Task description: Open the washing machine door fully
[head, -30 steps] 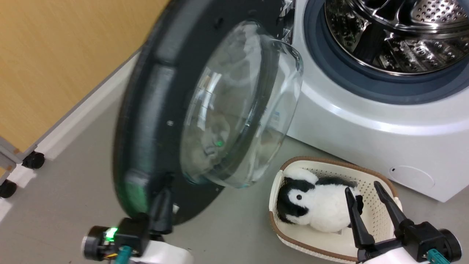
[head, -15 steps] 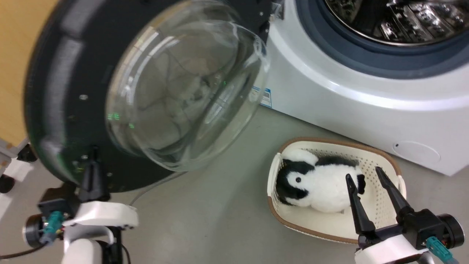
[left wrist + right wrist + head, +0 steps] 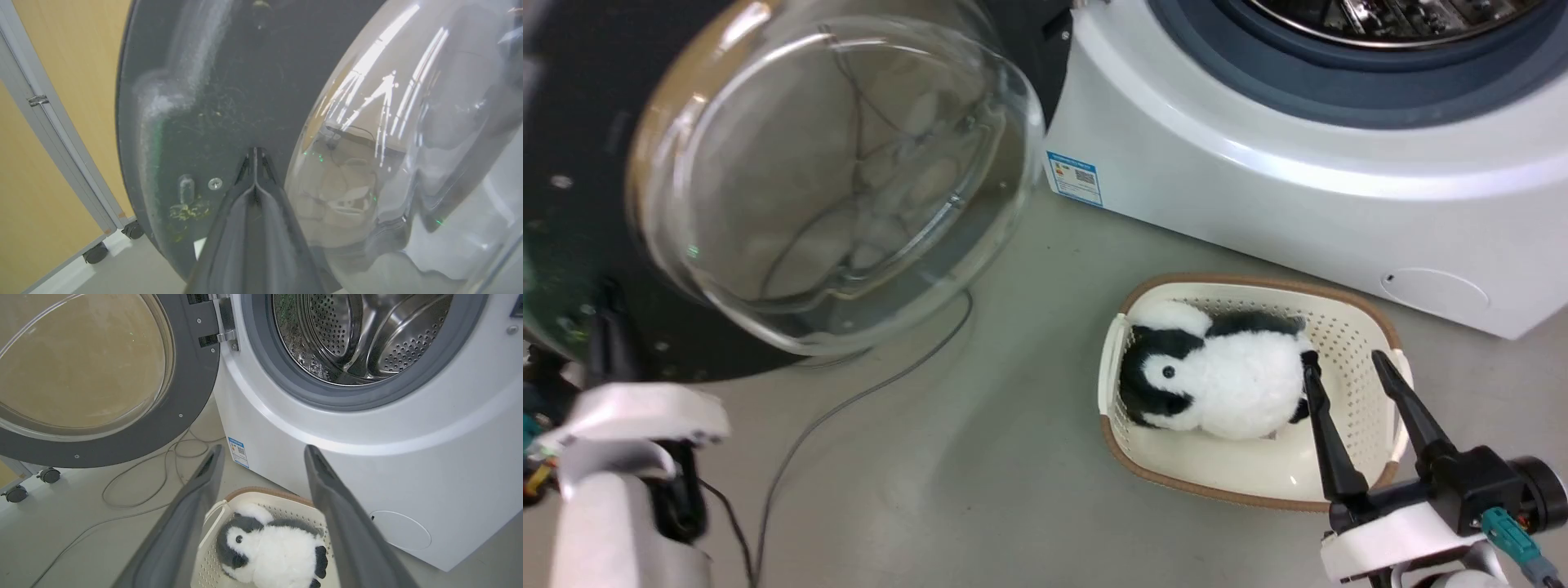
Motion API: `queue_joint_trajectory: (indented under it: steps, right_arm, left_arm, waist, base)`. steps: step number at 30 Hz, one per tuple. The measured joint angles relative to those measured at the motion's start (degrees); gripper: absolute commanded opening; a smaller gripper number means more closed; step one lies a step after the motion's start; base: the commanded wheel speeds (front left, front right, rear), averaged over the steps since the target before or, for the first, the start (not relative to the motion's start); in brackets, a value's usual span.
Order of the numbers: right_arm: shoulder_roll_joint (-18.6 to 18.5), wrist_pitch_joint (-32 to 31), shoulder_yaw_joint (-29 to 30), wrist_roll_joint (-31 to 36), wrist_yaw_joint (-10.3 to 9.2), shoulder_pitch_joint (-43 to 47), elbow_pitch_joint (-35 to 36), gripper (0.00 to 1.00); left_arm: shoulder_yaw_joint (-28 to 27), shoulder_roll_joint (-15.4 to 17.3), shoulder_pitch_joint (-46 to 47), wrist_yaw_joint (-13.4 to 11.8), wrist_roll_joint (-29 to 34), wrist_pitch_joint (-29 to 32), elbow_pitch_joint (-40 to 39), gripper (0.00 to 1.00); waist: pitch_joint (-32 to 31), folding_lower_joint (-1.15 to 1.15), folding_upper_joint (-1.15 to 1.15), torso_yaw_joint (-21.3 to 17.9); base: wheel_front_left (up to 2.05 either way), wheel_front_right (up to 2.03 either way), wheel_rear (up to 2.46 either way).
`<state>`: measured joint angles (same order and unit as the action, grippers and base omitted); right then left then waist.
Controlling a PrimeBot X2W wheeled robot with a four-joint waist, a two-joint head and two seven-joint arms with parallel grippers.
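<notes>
Hanging wide of the drum mouth, the door (image 3: 833, 180) sits on its hinge (image 3: 224, 318) at the left side of the washer (image 3: 1258, 188), with its matte inner face and bulging glass bowl turned out toward the robot. From the right wrist view it looks folded back roughly in line with the washer's front, though the wide lens makes the angle hard to judge.

The left gripper (image 3: 254, 152) has its jaws pressed shut with nothing between them. The paired tips sit against the black inner face just beside the rim of the glass, near a small screw (image 3: 215, 183). Past the door's edge stands a yellow panel (image 3: 41, 171) in a grey frame on casters (image 3: 96, 253).

The right gripper (image 3: 1343, 359) hangs well apart from the door, jaws open and empty, over the near end of a cream basket (image 3: 1104, 384) on the floor (image 3: 980, 490). A black-and-white plush penguin (image 3: 1225, 392) lies in the basket, which sits just in front of the washer below the round filter cap (image 3: 1433, 291). The steel drum (image 3: 359, 335) shows inside its grey gasket (image 3: 257, 343). A blue label (image 3: 1076, 177) is stuck low on the washer's left corner. A thin cable (image 3: 849, 400) trails across the floor under the door.
</notes>
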<state>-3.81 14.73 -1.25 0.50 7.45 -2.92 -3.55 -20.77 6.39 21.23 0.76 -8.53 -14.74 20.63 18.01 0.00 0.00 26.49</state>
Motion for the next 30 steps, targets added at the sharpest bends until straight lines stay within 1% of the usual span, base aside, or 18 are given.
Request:
queue_joint_trajectory:
  steps: [4, 6, 11, 18, 24, 27, 30]
  right_arm:
    - [-0.1, 0.0, -0.1, 0.0, 0.00, -0.9, 0.0, 1.00]
    - [-0.1, 0.0, 0.0, 0.1, 0.00, -1.2, 0.0, 1.00]
    - [-0.1, 0.0, 0.3, 0.1, 0.00, -1.3, 0.0, 1.00]
    - [-0.2, 0.0, 0.5, 0.1, -0.01, -2.0, 0.0, 1.00]
    - [-0.2, 0.0, 0.5, 0.1, 0.00, -2.4, 0.0, 1.00]
    - [-0.2, 0.0, 0.8, 0.1, 0.00, -2.4, 0.0, 1.00]
    - [-0.1, 0.0, 1.0, 0.1, 0.00, -2.4, -0.3, 1.00]
  left_arm:
    - [-2.8, 2.2, 3.4, 0.5, 0.5, 0.0, 3.9, 0.00]
    - [-4.3, 3.6, 4.9, 0.4, 0.9, 0.0, 6.3, 0.00]
    - [-7.4, 5.9, 7.6, 0.4, 1.4, 0.0, 9.9, 0.00]
    - [-9.9, 8.6, 10.6, 0.4, 2.2, 0.0, 15.0, 0.00]
    - [-12.4, 9.5, 12.4, 0.4, 1.9, 0.0, 18.0, 0.00]
    - [-12.7, 9.5, 12.5, 1.0, 2.4, 0.0, 17.8, 0.00]
    - [-13.0, 8.6, 12.4, 1.8, 2.6, 0.0, 16.2, 0.00]
  waist:
    - [0.8, 0.00, 0.00, -1.1]
    - [1.3, 0.00, 0.00, -1.7]
    - [2.3, 0.00, 0.00, -3.3]
    - [3.3, 0.00, 0.00, -5.1]
    - [3.5, 0.00, 0.00, -6.1]
    - [3.0, 0.00, 0.00, -6.2]
    - [2.1, 0.00, 0.00, -6.2]
  base:
    - [0.00, 0.00, 0.00]
    - [0.00, 0.00, 0.00]
    - [0.00, 0.00, 0.00]
    - [0.00, 0.00, 0.00]
    - [0.00, 0.00, 0.00]
    - [0.00, 0.00, 0.00]
    - [0.00, 0.00, 0.00]
